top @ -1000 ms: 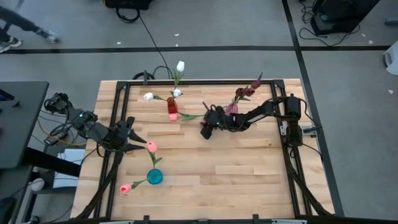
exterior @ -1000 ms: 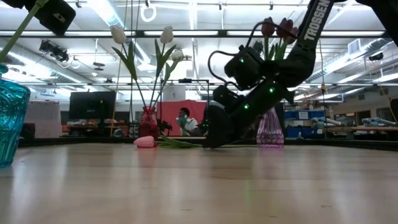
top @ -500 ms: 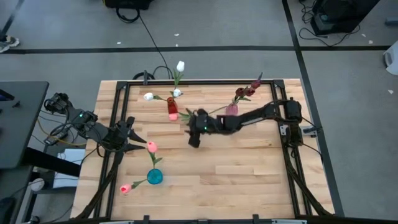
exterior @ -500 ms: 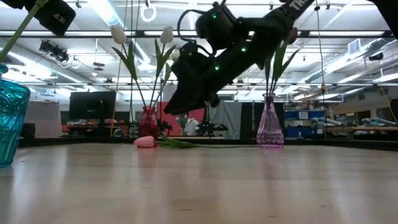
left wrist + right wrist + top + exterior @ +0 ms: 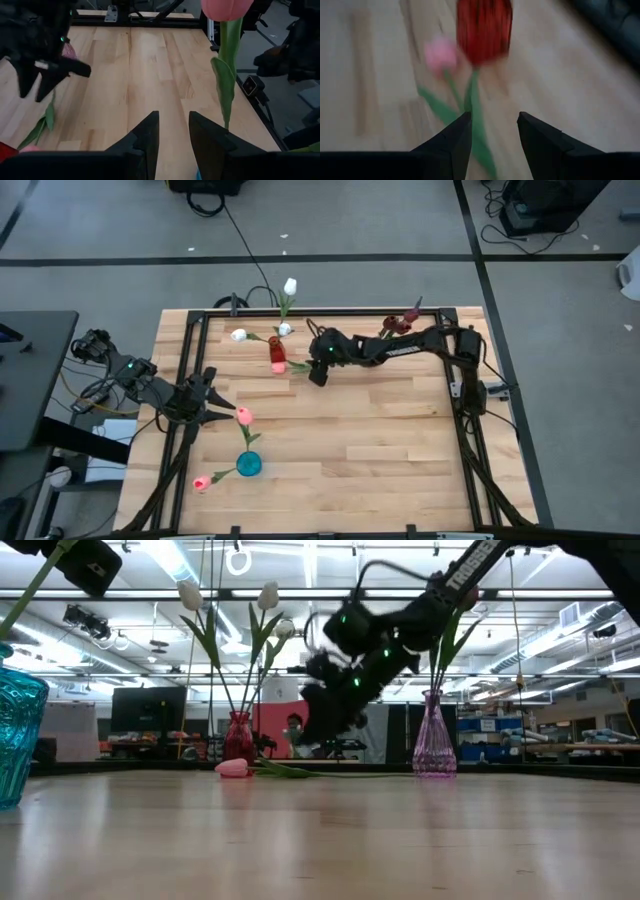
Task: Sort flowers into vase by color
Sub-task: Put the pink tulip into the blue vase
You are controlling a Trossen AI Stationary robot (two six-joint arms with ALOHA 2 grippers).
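Fingers on the right gripper (image 5: pixel 492 132) are spread, empty, hovering over a pink tulip (image 5: pixel 440 54) lying beside the red vase (image 5: pixel 484 27). Looks light and floppy; I'd pinch the thin stem mid-length. Left gripper (image 5: pixel 172 132) waits open near the teal vase (image 5: pixel 248 464).

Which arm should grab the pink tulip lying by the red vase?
Right: its open claw hovers beside that pink tulip near the red vase. The left claw waits far off.

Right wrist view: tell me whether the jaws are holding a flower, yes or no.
No. The right gripper is open and empty, while the pink tulip lies on the table beyond it, beside the red vase.
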